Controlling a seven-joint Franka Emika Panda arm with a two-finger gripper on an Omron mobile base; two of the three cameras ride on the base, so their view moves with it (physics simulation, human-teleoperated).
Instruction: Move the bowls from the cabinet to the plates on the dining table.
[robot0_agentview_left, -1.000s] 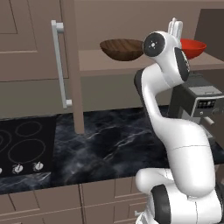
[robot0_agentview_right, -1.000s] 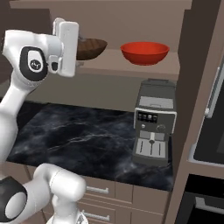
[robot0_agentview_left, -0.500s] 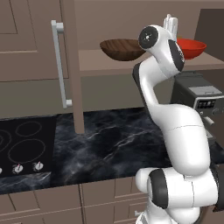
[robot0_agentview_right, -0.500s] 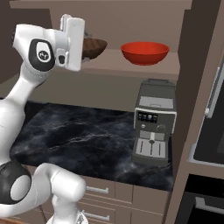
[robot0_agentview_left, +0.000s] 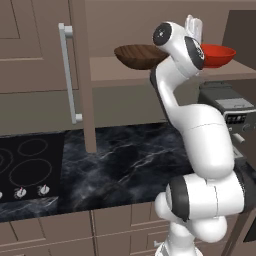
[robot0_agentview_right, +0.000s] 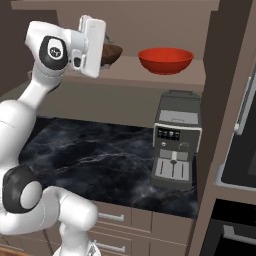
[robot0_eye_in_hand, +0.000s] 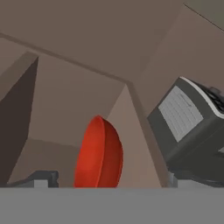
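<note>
A black, white-veined marble counter (robot0_agentview_left: 130, 160) runs under the taupe-brown cabinet (robot0_agentview_left: 35, 50), whose open shelf (robot0_agentview_right: 165, 75) sits at the height of the robot's raised hand. At the counter's left end in the left base view lies a black cooktop (robot0_agentview_left: 27, 167) with small knobs along its front edge, and beside it hangs an open cabinet door with a long vertical silver handle (robot0_agentview_left: 70, 75). A dark grey coffee machine (robot0_agentview_right: 175, 145) stands on the counter below the shelf, toward the right. Taupe drawer fronts with horizontal handles (robot0_agentview_right: 112, 217) run beneath the counter. On the shelf rest the two bowls, well apart: the brown bowl (robot0_agentview_left: 137, 55) to the left and the red bowl (robot0_agentview_right: 166, 60) to the right. The arm rises from its base, bends at the elbow and lifts its wrist to shelf level, so that the white hand (robot0_agentview_right: 92, 47) stands in front of the brown bowl and partly covers it in the right base view. In the hand view, which is rolled well over, the red bowl shows on edge between the fingertips (robot0_eye_in_hand: 43, 178), apart from them. I cannot tell whether the gripper (robot0_eye_in_hand: 105, 181) is spread or closed, and it holds nothing that shows.
</note>
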